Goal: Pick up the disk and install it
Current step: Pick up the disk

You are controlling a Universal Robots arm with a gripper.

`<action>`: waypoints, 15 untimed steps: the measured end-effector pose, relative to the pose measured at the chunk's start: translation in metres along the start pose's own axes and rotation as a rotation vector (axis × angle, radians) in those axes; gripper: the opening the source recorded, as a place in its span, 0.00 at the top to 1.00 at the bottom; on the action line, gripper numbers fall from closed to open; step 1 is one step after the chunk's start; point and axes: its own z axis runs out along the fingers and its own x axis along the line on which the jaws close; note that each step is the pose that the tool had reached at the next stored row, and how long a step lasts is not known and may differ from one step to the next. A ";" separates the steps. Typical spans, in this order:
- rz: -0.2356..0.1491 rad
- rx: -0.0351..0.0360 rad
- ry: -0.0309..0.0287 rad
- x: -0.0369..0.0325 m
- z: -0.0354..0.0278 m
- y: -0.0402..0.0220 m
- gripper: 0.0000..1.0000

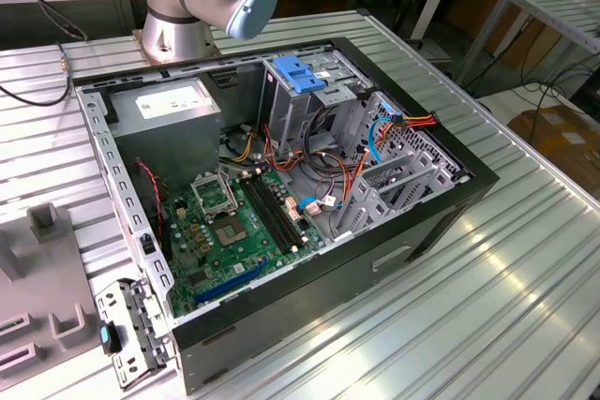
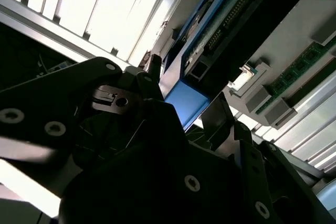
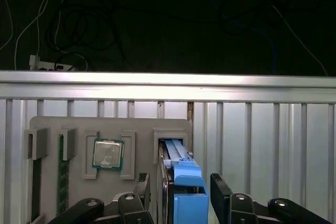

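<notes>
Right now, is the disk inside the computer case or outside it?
Outside: in the first wrist view the disk stands on edge in the grey holder's slot.

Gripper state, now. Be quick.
Gripper: open, with one jaw on each side of the disk, which stands in its slot in the grey holder. It is not yet clamped.

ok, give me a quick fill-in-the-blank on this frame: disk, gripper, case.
1. In the first wrist view the disk stands on edge in the grey holder, and its plastic rail is ____.
2. In that same view the gripper is nearest to the ____.
3. In the exterior view the computer case lies open, and the motherboard inside it is ____.

Missing words: blue; disk; green.
</notes>
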 end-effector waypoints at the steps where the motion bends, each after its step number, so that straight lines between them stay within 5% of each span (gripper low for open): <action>1: 0.000 0.0003 -0.0002 0.0000 0.0007 0.0000 0.43; 9: 0.000 -0.0001 0.0001 0.0001 0.0031 0.0000 0.44; 12: 0.000 -0.0001 0.0001 0.0001 0.0031 0.0000 0.58; 15: 0.000 0.0000 0.0000 0.0001 0.0031 0.0000 0.58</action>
